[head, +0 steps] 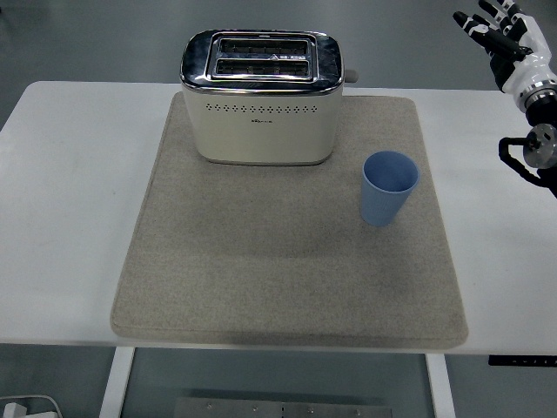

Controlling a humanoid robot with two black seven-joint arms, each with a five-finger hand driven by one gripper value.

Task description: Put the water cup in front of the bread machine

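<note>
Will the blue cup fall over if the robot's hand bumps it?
Probably, yes. The blue cup looks like thin plastic and empty, so likely light. It is tall and narrower at the bottom, so a push near the rim could tip it. Its round side might then roll on the mat.

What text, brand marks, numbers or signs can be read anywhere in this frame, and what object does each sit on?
Toaster: a small dark brand mark at the centre of its cream front, too small and blurred to read.
Blue cup: no print visible.
Grey mat: no print visible.
White table: no print visible.
Right hand: no markings legible.
No text in this frame can be quoted.
</note>
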